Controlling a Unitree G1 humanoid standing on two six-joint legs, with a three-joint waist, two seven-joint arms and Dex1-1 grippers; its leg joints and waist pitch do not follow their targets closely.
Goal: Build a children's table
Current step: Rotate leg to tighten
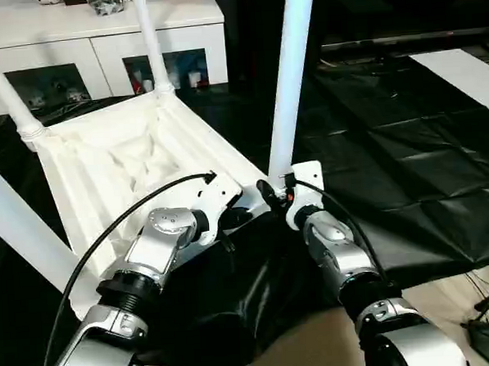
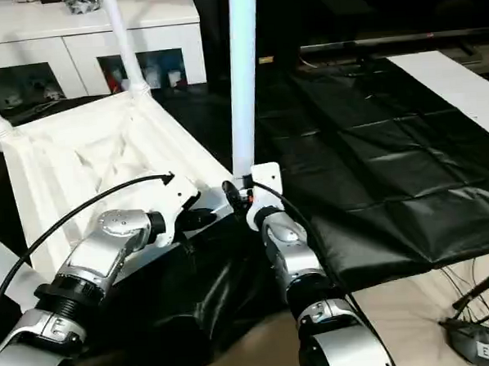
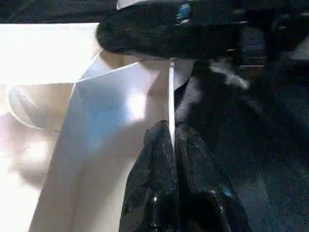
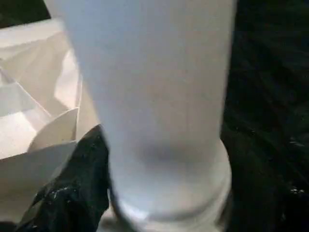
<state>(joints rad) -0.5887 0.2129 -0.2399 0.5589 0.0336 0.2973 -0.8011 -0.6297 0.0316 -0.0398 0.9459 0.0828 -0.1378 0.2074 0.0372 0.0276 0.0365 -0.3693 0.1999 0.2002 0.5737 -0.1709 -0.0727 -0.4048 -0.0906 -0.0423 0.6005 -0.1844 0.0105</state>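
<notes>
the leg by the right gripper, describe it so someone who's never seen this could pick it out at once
On the black-draped work table lies the white children's table top, upside down with its ribbed underside up and legs rising from its corners. The leg meant stands in the near corner closest to the robot's right arm, with the right gripper at its base. It is nearer and looks thicker than the far leg.

Black drape is covering the work table, creased w/ fold lines, sagging over the near edge. White cabinet is standing far left, small items sitting behind its glass doors. White board is lying far right. Cables are trailing on floor, near right.
</notes>
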